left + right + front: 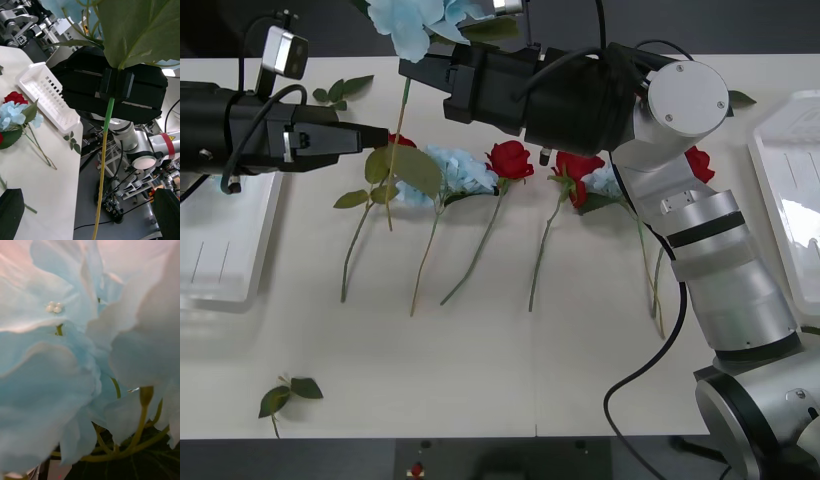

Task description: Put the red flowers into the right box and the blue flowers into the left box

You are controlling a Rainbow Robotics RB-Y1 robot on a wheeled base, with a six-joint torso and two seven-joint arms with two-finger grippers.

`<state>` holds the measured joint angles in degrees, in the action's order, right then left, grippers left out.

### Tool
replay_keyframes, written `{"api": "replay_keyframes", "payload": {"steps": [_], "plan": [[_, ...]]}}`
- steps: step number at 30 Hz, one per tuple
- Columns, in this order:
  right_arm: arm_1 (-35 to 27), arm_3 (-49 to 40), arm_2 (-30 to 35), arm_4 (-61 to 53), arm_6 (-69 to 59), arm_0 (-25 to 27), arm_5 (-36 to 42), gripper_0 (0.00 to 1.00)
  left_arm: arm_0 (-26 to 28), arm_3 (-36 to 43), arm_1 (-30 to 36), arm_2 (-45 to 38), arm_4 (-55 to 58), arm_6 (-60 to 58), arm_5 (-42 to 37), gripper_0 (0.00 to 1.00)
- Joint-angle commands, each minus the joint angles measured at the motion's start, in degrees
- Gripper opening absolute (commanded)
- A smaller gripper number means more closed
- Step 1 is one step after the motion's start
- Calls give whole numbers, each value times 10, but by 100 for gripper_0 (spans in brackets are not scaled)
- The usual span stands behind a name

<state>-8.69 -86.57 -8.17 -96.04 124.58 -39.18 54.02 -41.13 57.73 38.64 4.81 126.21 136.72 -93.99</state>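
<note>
Two black claws meet over the far-left part of the cream table (510, 370). The right claw (408, 75), reaching across at about eleven o'clock, is clamped on the thin green stem of a fluffy pale sky-blue artificial flower (415, 22), just under its bloom; the left wrist view shows its jaws pinched together on that stem (109, 112). So the flower hangs lifted, long axis near vertical, head up toward twelve o'clock and stem tip trailing down toward six. Holding it high near the head probably keeps the long stem from dragging over the row below.

The left claw (376, 135) sits at nine o'clock beside the hanging stem, its black fingers (9, 210) spread apart with nothing between them, likely poised to receive the flower, since the left shallow white translucent plastic tray (225, 250) lies on this claw's side.

Several deep-red artificial roses (510, 160) and other blue clusters (460, 170) lie mid-table, heads to twelve, stems to six. The right white tray (785, 190) waits at three o'clock.
</note>
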Motion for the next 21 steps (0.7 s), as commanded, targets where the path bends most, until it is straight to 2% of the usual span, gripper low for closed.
{"api": "replay_keyframes", "payload": {"steps": [1,8,9,10,11,12,13,14,21], "plan": [[20,-8,-2,-7,23,-15,-1,0,-36,17,-20,-2,2,12,-1,100],[21,-8,-2,-7,23,-14,-1,0,-44,24,-45,-2,-20,11,6,100],[21,-8,-2,-7,23,-15,-1,0,-45,24,-46,-2,-26,11,6,95],[21,-8,-2,-7,23,-15,-1,0,-45,24,-46,-2,-33,11,6,86],[21,-8,-2,-7,23,-15,-1,0,-45,24,-46,-2,-36,11,7,81],[21,-7,-2,-7,23,-15,-1,0,-45,24,-46,-2,-40,11,6,68],[21,-8,-4,-7,22,-15,-1,0,-45,24,-46,-2,-44,11,6,19],[21,-8,-2,-7,22,-15,-1,0,-45,24,-45,-2,-49,11,6,0],[23,-8,-4,-7,21,-15,-1,0,-45,24,-45,-2,-61,11,6,0]]}}
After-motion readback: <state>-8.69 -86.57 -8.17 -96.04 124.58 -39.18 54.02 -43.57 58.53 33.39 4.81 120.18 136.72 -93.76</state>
